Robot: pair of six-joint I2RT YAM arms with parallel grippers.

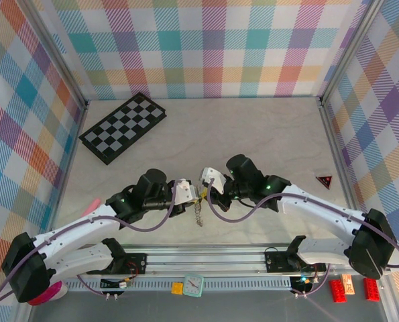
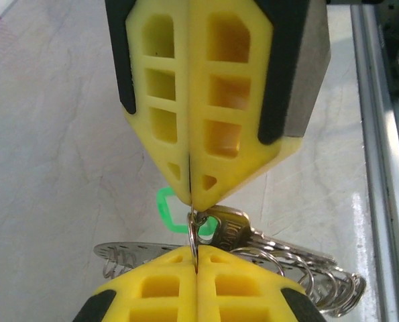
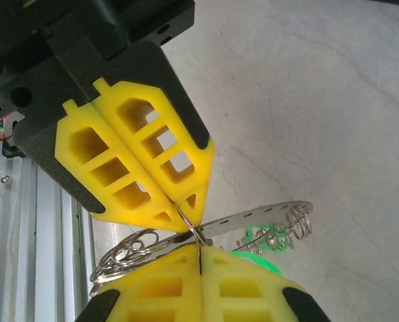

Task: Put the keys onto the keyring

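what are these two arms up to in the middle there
Both arms meet tip to tip over the table. The left gripper and right gripper are shut, each pinching a thin loop of the keyring. A silver key and a green tag sit at that loop; whether they are threaded on is unclear.

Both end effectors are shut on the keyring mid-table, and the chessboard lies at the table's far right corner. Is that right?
No: the top external view shows the chessboard at the far left corner. The left end effector and right end effector are indeed shut on the keyring mid-table.
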